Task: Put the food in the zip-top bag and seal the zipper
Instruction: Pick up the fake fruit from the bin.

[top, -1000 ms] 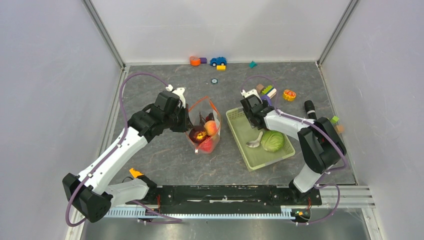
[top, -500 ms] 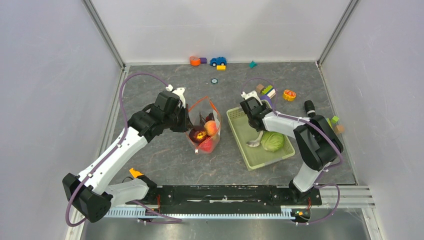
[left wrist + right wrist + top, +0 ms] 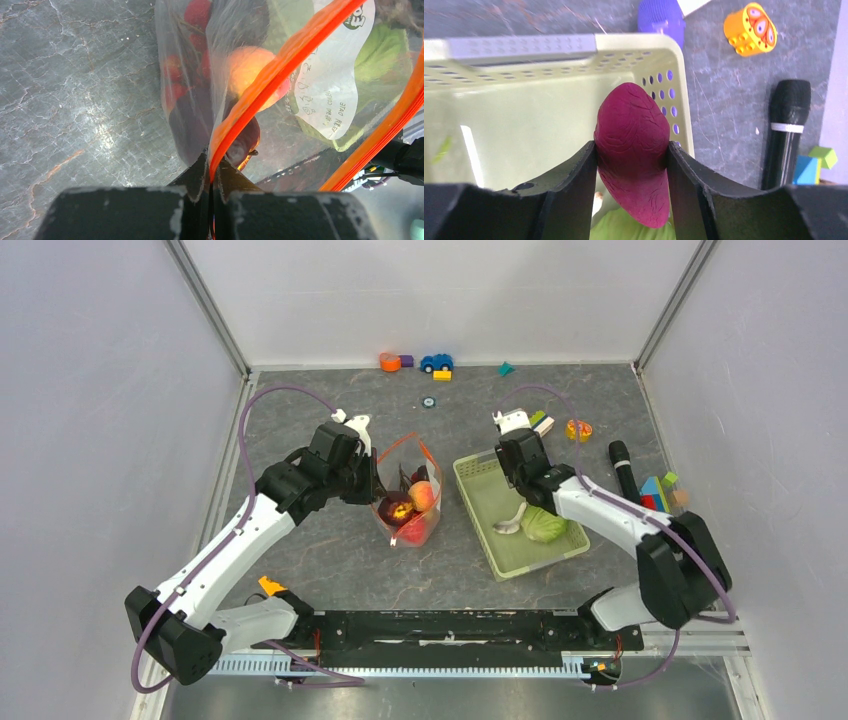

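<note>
1. The zip-top bag stood open at 9 o'clock of the green basket, with a peach and dark fruit inside.
2. Its film looked thin and floppy, so the stiffer zipper seemed the best place to take hold.
3. The left gripper was pinched tight on that strip.
4. The right gripper clasped a maroon toy sweet potato across its middle, near the basket's 12 o'clock rim.
5. The sweet potato probably handles as light and firm, and its wrinkled skin should resist slipping.
6. A cabbage lay in the basket.

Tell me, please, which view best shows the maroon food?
Right wrist: the maroon food sits centred, pinched in the right tool over the basket. Top view hides it under that tool; left wrist misses it.
</note>
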`<act>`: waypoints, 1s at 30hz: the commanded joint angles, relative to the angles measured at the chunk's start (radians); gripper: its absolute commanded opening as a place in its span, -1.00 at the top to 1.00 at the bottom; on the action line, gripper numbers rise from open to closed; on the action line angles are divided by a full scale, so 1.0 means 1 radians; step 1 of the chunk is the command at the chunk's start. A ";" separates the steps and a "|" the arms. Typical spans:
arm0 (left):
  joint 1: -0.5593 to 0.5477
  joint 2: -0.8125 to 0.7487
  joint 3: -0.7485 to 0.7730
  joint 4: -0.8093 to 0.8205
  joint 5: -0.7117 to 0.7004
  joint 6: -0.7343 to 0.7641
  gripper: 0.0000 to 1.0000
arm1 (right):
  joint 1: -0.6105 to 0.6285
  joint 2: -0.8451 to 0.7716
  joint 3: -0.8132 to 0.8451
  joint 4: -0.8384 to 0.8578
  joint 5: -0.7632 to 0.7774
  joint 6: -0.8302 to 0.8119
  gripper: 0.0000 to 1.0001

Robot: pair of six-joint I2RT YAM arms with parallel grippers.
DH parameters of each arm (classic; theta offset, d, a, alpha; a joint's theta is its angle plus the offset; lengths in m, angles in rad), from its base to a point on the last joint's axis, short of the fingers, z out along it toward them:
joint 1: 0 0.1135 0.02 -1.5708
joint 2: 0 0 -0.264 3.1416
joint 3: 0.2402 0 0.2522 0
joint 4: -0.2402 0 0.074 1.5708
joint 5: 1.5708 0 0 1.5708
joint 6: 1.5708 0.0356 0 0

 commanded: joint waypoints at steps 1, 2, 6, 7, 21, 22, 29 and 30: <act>-0.001 0.000 0.029 0.028 0.023 0.054 0.96 | -0.002 -0.119 -0.025 0.095 -0.168 -0.024 0.43; -0.001 0.001 0.029 0.029 0.023 0.054 0.96 | -0.002 -0.148 -0.034 0.115 -0.209 -0.029 0.43; -0.001 -0.001 0.029 0.029 0.027 0.054 0.96 | -0.002 -0.250 -0.054 0.183 -0.377 -0.046 0.43; -0.001 -0.001 0.029 0.028 0.029 0.054 0.96 | -0.002 -0.271 -0.053 0.191 -0.410 -0.046 0.43; -0.002 -0.004 0.025 0.035 0.063 0.052 0.96 | -0.001 -0.437 -0.041 0.473 -0.975 0.082 0.41; -0.001 -0.004 0.025 0.037 0.061 0.052 0.96 | -0.001 -0.435 -0.034 0.500 -1.016 0.095 0.41; -0.001 -0.008 0.022 0.042 0.071 0.051 0.96 | 0.072 -0.377 0.042 0.592 -1.174 0.108 0.40; -0.002 -0.010 0.022 0.042 0.071 0.051 0.96 | 0.095 -0.370 0.053 0.593 -1.177 0.088 0.39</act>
